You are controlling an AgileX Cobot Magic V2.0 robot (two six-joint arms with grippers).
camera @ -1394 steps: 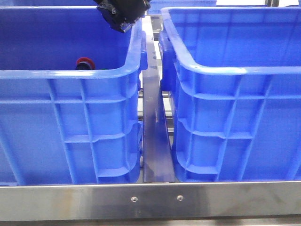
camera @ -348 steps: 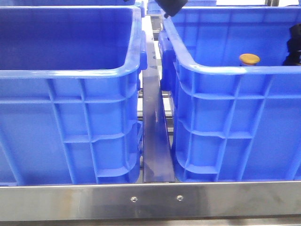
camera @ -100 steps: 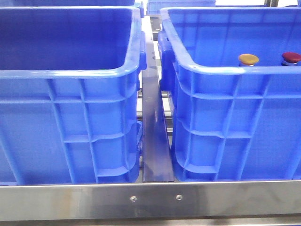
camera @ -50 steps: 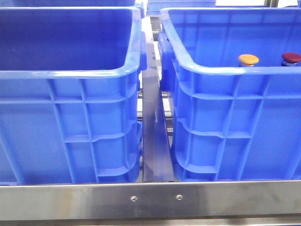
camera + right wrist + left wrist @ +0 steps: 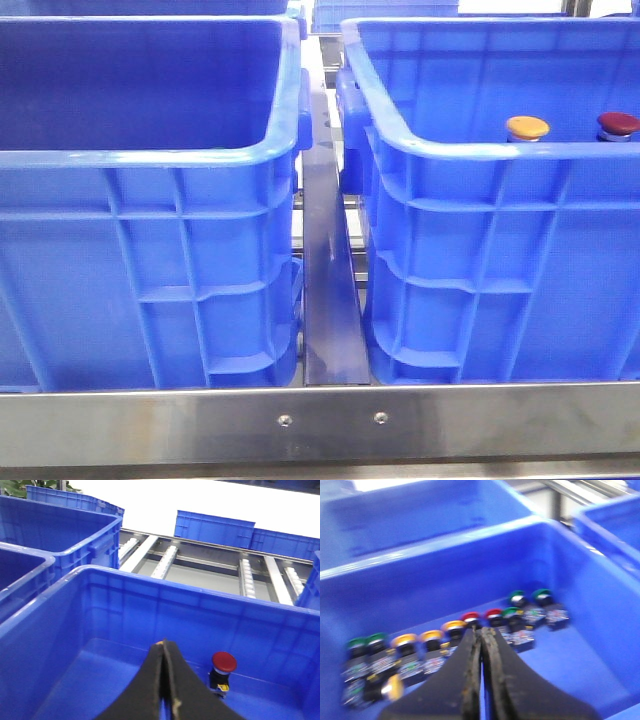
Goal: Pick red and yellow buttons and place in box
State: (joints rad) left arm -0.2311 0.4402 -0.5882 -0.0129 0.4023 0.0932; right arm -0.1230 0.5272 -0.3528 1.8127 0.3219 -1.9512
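The box (image 5: 480, 150) is the right-hand blue crate. A yellow button (image 5: 527, 127) and a red button (image 5: 618, 124) stand in it side by side, just showing over its near rim. In the right wrist view my right gripper (image 5: 163, 643) is shut and empty above the box (image 5: 125, 577), with the red button (image 5: 223, 662) just beside its fingers. My left gripper (image 5: 481, 631) is shut and empty over the left crate (image 5: 445, 570). On that crate's floor is a row of yellow buttons (image 5: 431, 635), red buttons (image 5: 470, 616) and green ones (image 5: 517, 597). Neither gripper shows in the front view.
The left crate (image 5: 150, 155) stands close beside the box, with a steel rail (image 5: 325, 290) between them and a steel bar (image 5: 320, 425) along the front. More blue crates (image 5: 215, 527) and a roller conveyor (image 5: 165, 560) lie beyond.
The red button now stands beside the yellow one in the box. Both arms have left the front view. Nothing has moved in the last second.
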